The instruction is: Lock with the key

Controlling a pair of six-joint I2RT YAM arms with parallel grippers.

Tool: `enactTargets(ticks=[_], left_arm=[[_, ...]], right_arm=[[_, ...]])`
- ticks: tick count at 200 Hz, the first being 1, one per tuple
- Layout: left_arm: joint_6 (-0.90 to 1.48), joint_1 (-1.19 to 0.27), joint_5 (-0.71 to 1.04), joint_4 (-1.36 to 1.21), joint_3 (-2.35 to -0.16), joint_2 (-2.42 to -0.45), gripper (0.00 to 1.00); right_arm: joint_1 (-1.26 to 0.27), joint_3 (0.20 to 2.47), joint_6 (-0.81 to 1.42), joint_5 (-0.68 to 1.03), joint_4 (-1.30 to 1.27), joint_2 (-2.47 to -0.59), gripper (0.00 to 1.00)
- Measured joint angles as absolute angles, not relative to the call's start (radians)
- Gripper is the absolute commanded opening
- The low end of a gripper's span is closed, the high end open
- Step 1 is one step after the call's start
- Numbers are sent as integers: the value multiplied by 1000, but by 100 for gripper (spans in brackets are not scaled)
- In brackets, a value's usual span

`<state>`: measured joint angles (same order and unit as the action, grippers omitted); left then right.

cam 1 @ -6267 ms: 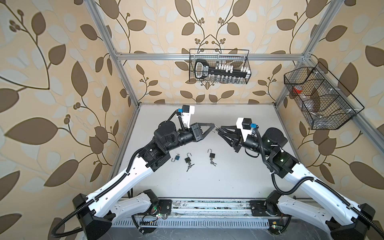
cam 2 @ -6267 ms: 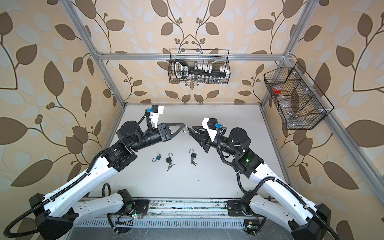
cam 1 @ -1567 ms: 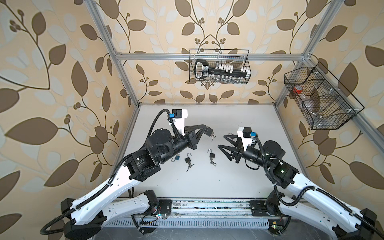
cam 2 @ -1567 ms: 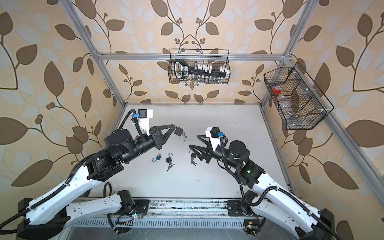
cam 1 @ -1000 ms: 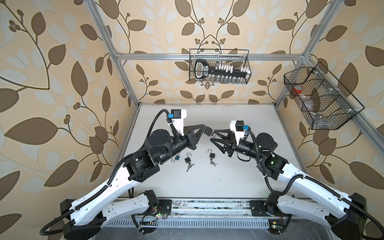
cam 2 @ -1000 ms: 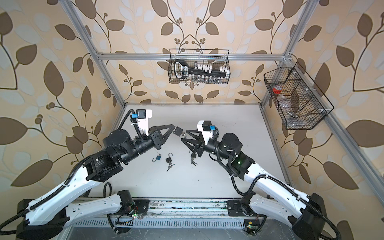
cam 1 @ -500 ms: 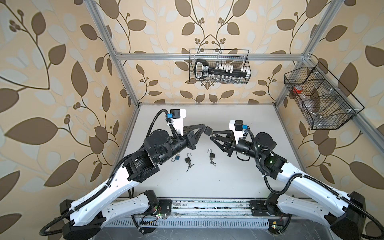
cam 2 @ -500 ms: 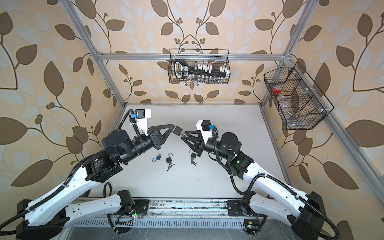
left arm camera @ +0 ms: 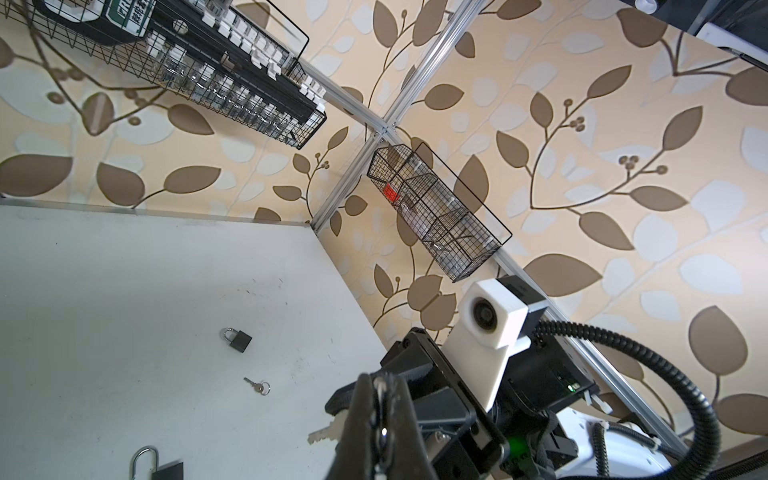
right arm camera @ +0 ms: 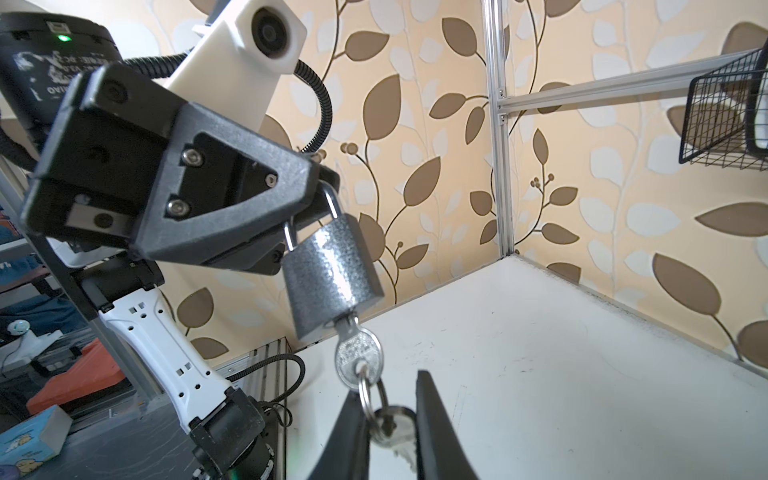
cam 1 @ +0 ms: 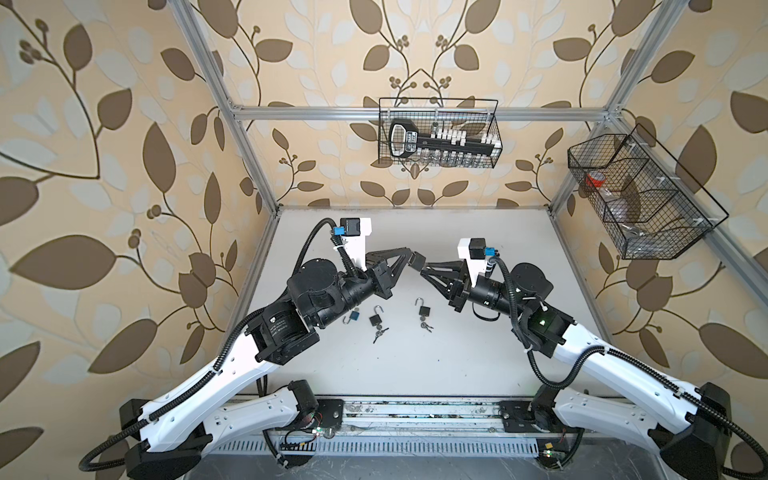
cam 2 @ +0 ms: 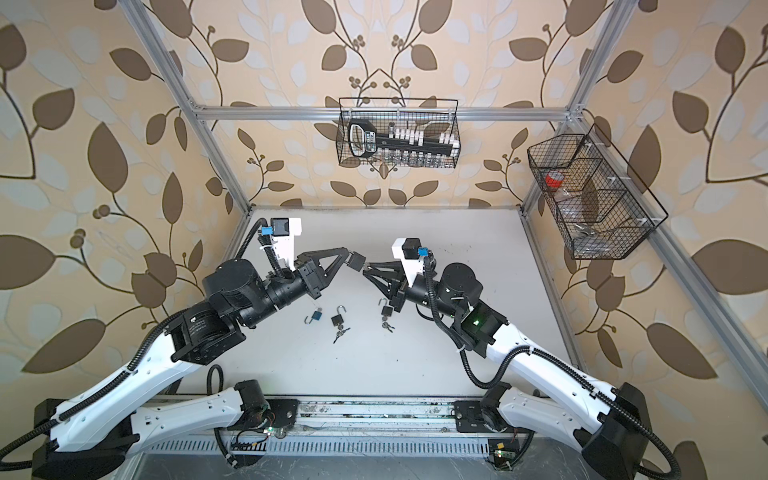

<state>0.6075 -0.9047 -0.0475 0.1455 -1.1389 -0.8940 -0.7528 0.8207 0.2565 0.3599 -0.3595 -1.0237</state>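
Note:
A grey padlock (right arm camera: pixel 332 274) hangs in the air by its shackle, and my left gripper (right arm camera: pixel 320 195) is shut on that shackle. In both top views the lock (cam 1: pixel 417 262) (cam 2: pixel 356 262) sits at the left gripper (cam 1: pixel 411 259) tips, above mid-table. A key (right arm camera: pixel 357 353) is stuck in the lock's underside. From it a ring carries a spare key (right arm camera: pixel 392 428). My right gripper (right arm camera: pixel 390 415) faces the lock from the right (cam 1: pixel 423 272), its fingers pressed on both sides of the spare key. The left wrist view shows my left gripper (left arm camera: pixel 380 399) shut.
On the table below lie a blue padlock (cam 1: pixel 354 316), an open black padlock (cam 1: pixel 375 319) with keys (cam 1: pixel 380 332), and a third padlock (cam 1: pixel 424 309) with keys (cam 1: pixel 426 326). Wire baskets hang on the back wall (cam 1: pixel 438 133) and right wall (cam 1: pixel 640 195).
My right gripper has moved to the held padlock and its jaws have narrowed onto the hanging spare key. The left arm has moved a little and its gripper has turned.

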Motion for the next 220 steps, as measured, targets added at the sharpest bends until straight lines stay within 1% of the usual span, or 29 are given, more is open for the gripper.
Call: enactTargets(ticks=[32, 80, 133, 170, 220], left_arm=[[608, -905, -34, 141, -1139, -901, 0], [611, -905, -24, 124, -1139, -905, 0], [611, -911, 2, 130, -1139, -905, 0], [611, -911, 1, 123, -1139, -892, 0], [608, -911, -2, 132, -1139, -881, 0]], right_arm=[[-753, 821, 261, 354, -340, -1011, 0], [-753, 810, 261, 344, -316, -963, 0], [-756, 710, 262, 313, -309, -872, 0], [-756, 635, 264, 274, -254, -810, 0], [-756, 626, 261, 223, -181, -776, 0]])
